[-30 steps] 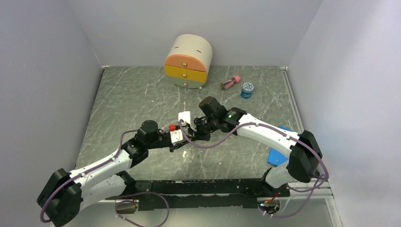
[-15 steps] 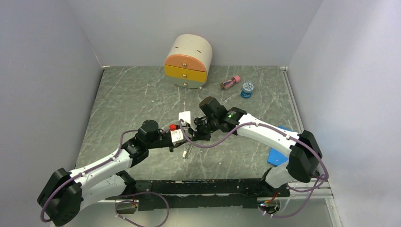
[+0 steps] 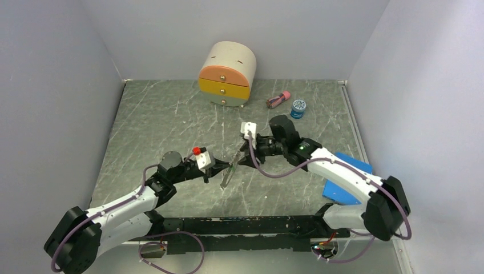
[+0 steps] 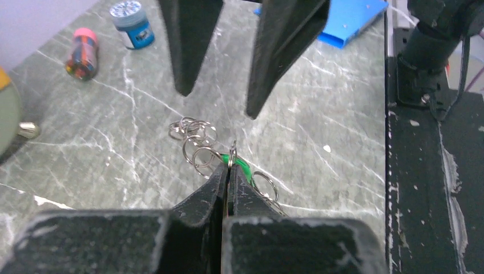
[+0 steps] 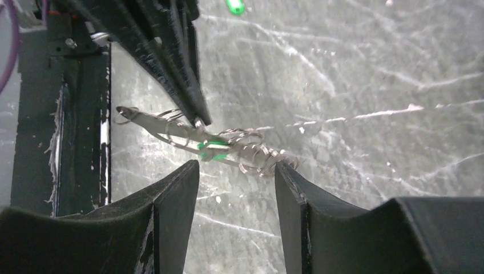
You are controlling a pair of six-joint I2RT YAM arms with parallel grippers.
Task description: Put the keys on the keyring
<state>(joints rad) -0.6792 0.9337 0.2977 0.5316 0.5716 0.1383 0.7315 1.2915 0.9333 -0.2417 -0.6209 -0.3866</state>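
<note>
Two arms meet near the table's center: the left gripper point(image 4: 228, 171), jaws pressed tight, pinches the keyring point(image 4: 197, 145), a bunch of several silvery loops carrying one green-headed key point(image 4: 242, 167), lifted above the marble-patterned table point(image 3: 160, 114). The right gripper point(image 5: 237, 177), at the bunch's 2 o'clock in the overhead view, stands open and empty, fingers apart just beside the rings. A second green key point(image 5: 234, 6) lies alone on the tabletop; one pink tube point(image 3: 278, 99) and one blue jar point(image 3: 298, 108), label unreadable, sit at 12 o'clock.
</note>
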